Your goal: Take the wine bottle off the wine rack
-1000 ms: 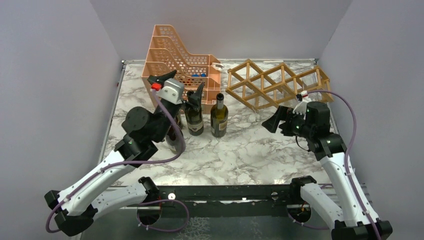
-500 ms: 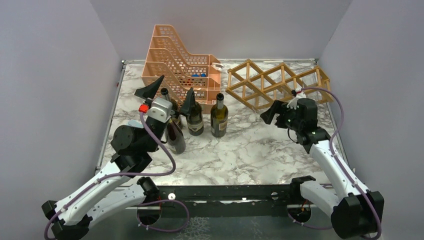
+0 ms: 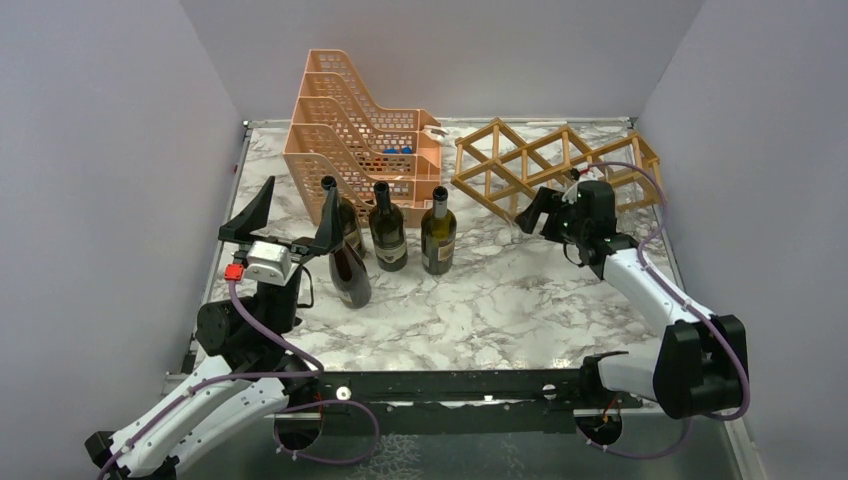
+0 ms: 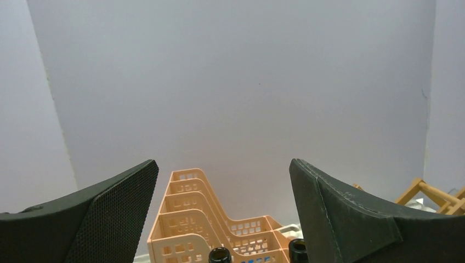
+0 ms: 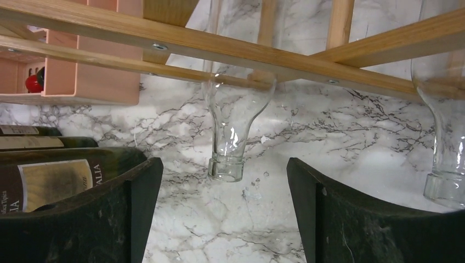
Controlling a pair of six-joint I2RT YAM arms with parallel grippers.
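The right wrist view shows what the top view hardly does. A clear glass wine bottle lies in the light tan wooden lattice wine rack, and its neck passes under the slats and pokes out towards the camera. A second clear bottle pokes out the same way at the right edge of that view. From above the rack reads only as an open lattice on the far right of the white-and-grey marble tabletop, and the clear glass is too faint to pick out. The right arm's fingers are spread apart with nothing pinched. The mouth of the first bottle sits in the gap between their tips, touching neither, and I cannot tell whether it is level with the tips or just beyond them. From above, these fingers sit at the rack's near left corner. The left arm's fingers are raised over the near left of the tabletop, spread wide and empty, well apart from the rack. The left wrist view has those fingers aimed at the far wall. Low between them are the orange perforated plastic tiered organizer and two bottle mouths. The top view shows three dark glass bottles standing in a row just in front of the organizer, and a fourth nearer the front.
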